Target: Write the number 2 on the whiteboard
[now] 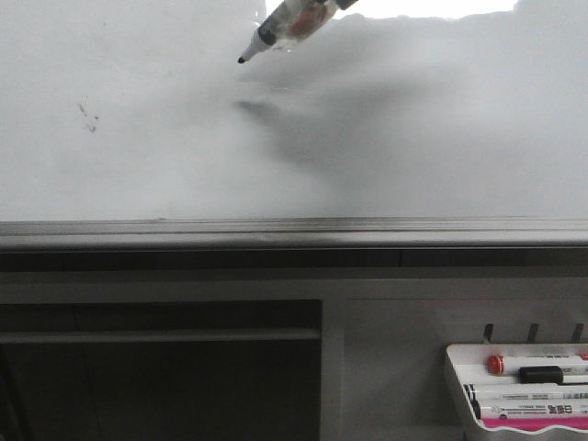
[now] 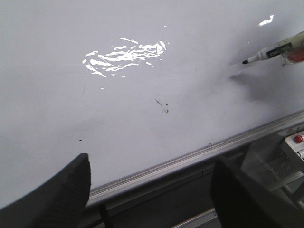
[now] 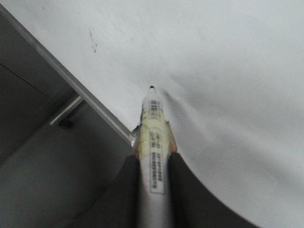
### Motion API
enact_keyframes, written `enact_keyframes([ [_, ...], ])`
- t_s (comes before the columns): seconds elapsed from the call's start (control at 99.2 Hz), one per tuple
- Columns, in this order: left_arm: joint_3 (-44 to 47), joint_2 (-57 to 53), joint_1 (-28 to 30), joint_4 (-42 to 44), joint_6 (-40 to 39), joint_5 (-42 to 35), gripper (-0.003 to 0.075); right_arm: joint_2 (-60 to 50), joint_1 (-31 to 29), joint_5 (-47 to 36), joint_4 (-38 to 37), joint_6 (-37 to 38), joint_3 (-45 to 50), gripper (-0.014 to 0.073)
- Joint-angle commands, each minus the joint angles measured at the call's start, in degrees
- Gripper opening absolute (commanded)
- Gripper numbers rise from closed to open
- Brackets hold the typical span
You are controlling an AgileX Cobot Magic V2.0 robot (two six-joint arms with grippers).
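Two arms: right one working, left one idle.
Landmark: large glossy pale grey-white whiteboard (image 1: 138, 156) with grey metal lower rail (image 1: 294, 230); every place below given from it.
Right gripper (image 3: 153, 164): dark fingers clamped on slim white marker with black tip (image 1: 280, 29); seen gripping in right wrist view.
Left gripper (image 2: 149, 190): dark fingers spread wide apart, holding nothing, hanging near the board's lower rail.
Number 2: not on the board yet; no stroke visible anywhere, only small dark smudge specks (image 1: 89, 117) on the board's left part.
Key relation: marker tip (image 1: 242, 61) just off the board face in its upper middle, soft shadow (image 1: 257, 110) lying a little apart from the tip, so judged not touching; contact cannot be told for certain.
Long axis: marker slanted, tip leading toward the board's left and downward, barrel running back to the board's upper right.
Nearer arm: right, by far; left well apart from the writing spot.
Next move, as judged: close the small gap to the board, then start the digit's curved top.
Surface: smooth, shiny, bright glare patch (image 2: 126, 54) left of the tip; likely slippery under the tip.
Room: bare board all round the tip, ample for one digit; white marker tray with spare pens (image 1: 519, 386) below the board's right end, clear of the stroke.
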Motion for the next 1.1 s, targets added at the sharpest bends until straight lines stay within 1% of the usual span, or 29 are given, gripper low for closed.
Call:
enact_keyframes([
  [0.0,-1.34,0.27,0.22,-0.63,-0.66,-4.62,0.0494,0.72,0.09,-1.71,1.77,-0.66,-3.65,-0.0035],
  [0.101,-1.34,0.27,0.22,-0.63,-0.66,-4.62,0.0494,2.72,0.09,-1.6,0.79,-0.66,-6.26,-0.0035],
  [0.171,-1.34,0.27,0.22,-0.63,-0.66,-4.62,0.0494,3.26,-0.45,-0.91,-1.36,-0.66,-8.0,-0.0035],
  [0.242,-1.34,0.27,0.22,-0.52,-0.66,-4.62,0.0494,3.35,-1.78,0.1,-3.41,1.18,-9.24,-0.0035],
  [0.313,-1.34,0.27,0.22,-0.39,-0.66,-4.62,0.0494,2.87,-3.92,2.72,-4.2,1.77,-9.76,-0.0035],
  [0.393,-1.34,0.27,0.22,-0.39,-0.66,-4.62,0.0494,2.74,-5.99,7.66,-4.52,1.77,-9.02,-0.0035],
  [0.444,-1.34,0.27,0.22,-0.39,-0.66,-4.62,0.0494,2.74,-6.34,8.47,-4.08,1.77,-7.56,-0.0035],
  [0.524,-1.34,0.27,0.22,-0.39,-0.66,-4.62,0.0494,2.87,-4.81,6.29,-2.98,1.56,-4.55,-0.0035],
  [0.585,-1.34,0.27,0.22,-0.39,-0.66,-4.62,0.0494,2.98,-2.85,1.93,-2.98,1.56,-2.22,-0.0035],
  [0.645,-1.34,0.37,0.22,-0.39,-0.66,-4.77,0.0494,3.56,-1.07,-0.36,-2.98,1.56,-1.79,-0.0035],
  [0.746,-1.34,0.37,0.22,-0.39,-0.66,-4.97,0.0494,4.65,0.68,-2.63,-2.95,1.67,-1.79,-0.0035],
  [0.817,-1.34,0.37,0.22,-0.3,-0.66,-4.97,0.0494,5.27,0.57,-2.32,-3.08,1.75,-1.79,-0.0035],
  [1.019,-1.34,0.37,0.22,1.0,-0.66,-4.97,0.0494,4.02,-5.97,5.63,-4.57,1.75,-1.79,-0.0035],
  [1.089,-1.34,0.37,0.22,1.13,-0.66,-4.97,0.0494,3.87,-6.64,6.75,-4.39,1.75,-1.57,-0.0035],
])
